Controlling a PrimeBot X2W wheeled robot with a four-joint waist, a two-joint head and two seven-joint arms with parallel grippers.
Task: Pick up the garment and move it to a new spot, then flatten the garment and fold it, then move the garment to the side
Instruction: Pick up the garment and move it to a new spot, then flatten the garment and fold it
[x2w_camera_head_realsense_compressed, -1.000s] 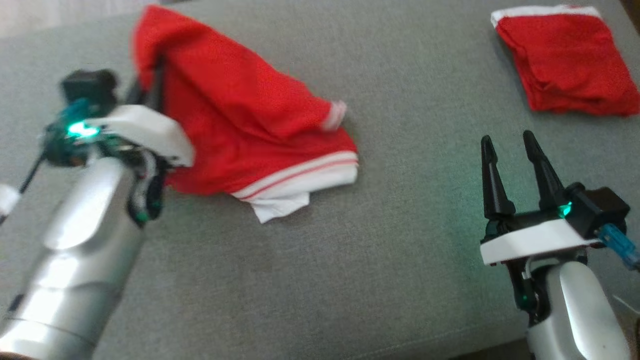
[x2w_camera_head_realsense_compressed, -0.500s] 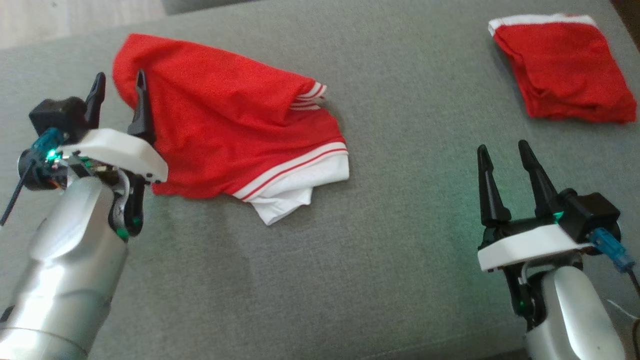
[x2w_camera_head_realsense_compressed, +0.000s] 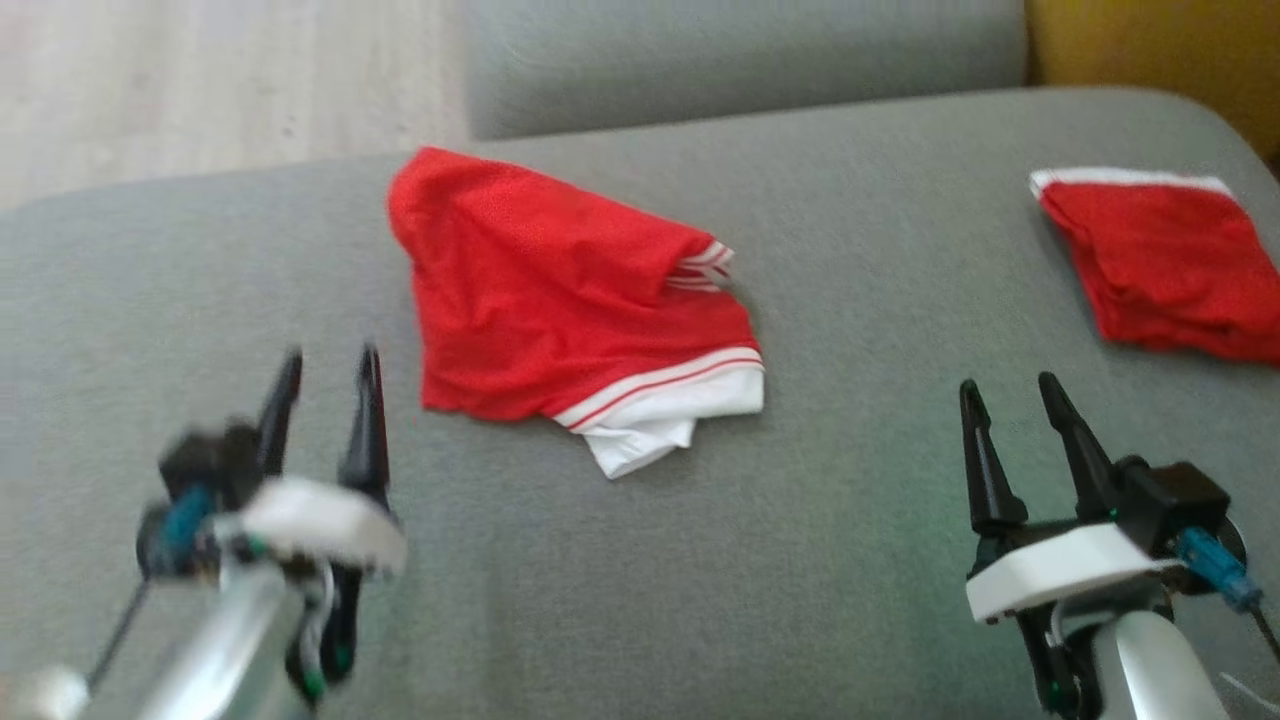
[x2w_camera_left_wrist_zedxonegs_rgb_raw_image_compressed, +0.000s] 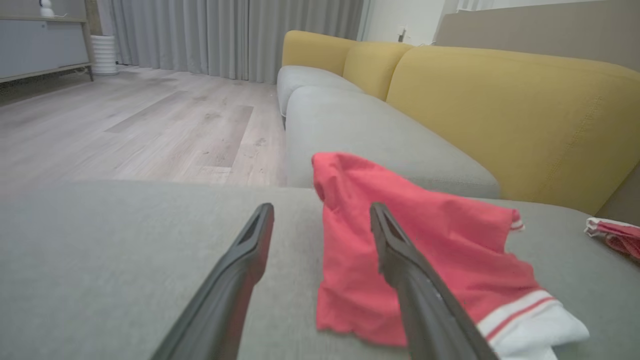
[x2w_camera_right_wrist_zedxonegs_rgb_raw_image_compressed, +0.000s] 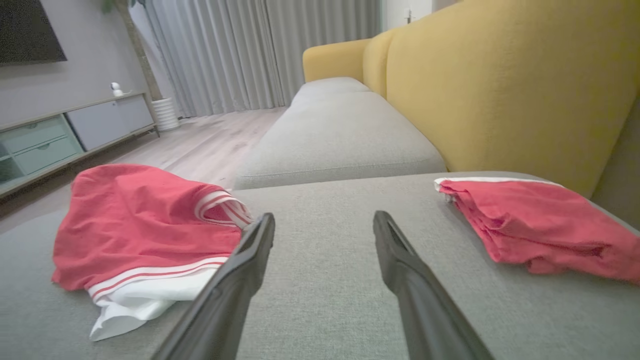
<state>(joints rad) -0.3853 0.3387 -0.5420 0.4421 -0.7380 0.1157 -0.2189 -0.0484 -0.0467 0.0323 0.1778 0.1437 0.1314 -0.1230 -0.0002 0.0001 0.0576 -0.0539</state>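
left gripper (x2w_camera_head_realsense_compressed: 328, 375) spread and empty, near the crumpled garment (x2w_camera_head_realsense_compressed: 560, 300) lying on the cushion (x2w_camera_head_realsense_compressed: 800, 520); right gripper (x2w_camera_head_realsense_compressed: 1008, 400) spread too, empty, well apart from it; a folded cloth (x2w_camera_head_realsense_compressed: 1170, 270) lies farther right.

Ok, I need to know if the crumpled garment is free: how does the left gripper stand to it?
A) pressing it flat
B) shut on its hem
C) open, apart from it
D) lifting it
C: in the head view the left gripper has its fingers spread over bare cushion, beside the crumpled garment, which lies loose.
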